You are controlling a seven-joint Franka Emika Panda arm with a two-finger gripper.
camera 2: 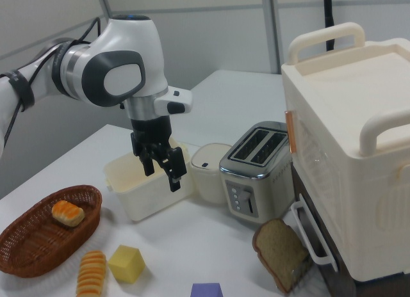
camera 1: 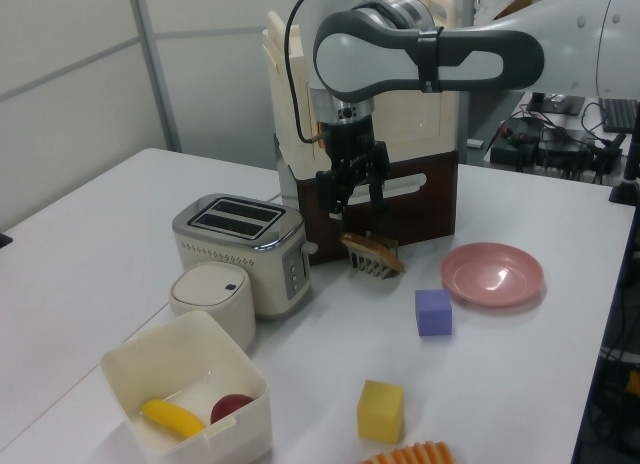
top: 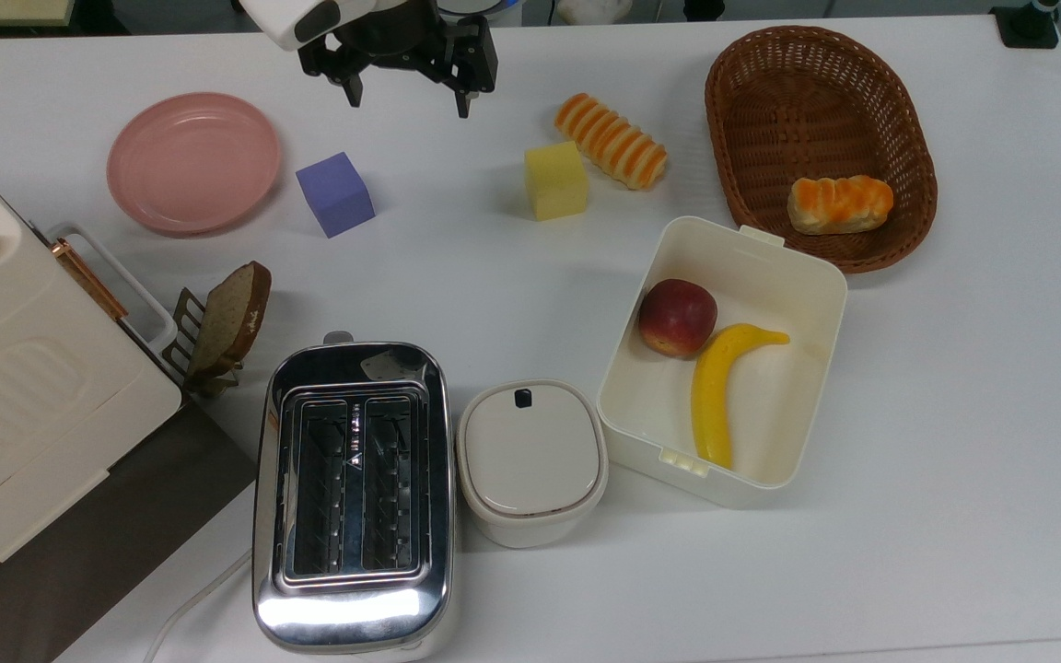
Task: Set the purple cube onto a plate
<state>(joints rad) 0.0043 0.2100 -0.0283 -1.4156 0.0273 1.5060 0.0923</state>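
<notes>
1. Blue-violet and matte, the purple cube [top: 335, 194] [camera 1: 433, 312] [camera 2: 206, 289] sits on the white table [top: 954, 368] [camera 1: 80, 234], just beside the plate [top: 193, 162] [camera 1: 493, 274] but not touching it; in the top view it lies to the plate's right.
2. Salmon-pink and shallow, the plate carries nothing.
3. Black, the gripper [top: 406, 97] [camera 1: 355, 202] [camera 2: 161, 177] hangs in the air with its jaws spread apart and nothing between them; in the top view it is above and to the right of the purple cube, well off the table.
4. In the top view, a yellow cube [top: 555, 180] [camera 1: 381, 411] [camera 2: 126, 264] stands well to the right of the purple cube, with a striped bread roll [top: 611, 140] just beyond it.
5. A slice of bread [top: 234, 315] [camera 2: 280, 251] leans in a small rack below the purple cube in the top view.
6. Further from the purple cube in the top view stand a chrome toaster [top: 353, 493], a lidded cream pot [top: 530, 460], and an open cream box [top: 798, 267] holding an apple [top: 676, 317] and a banana [top: 717, 391].
7. A brown wicker basket [top: 770, 74] holding a bun [top: 840, 203] sits at the top view's far right.
</notes>
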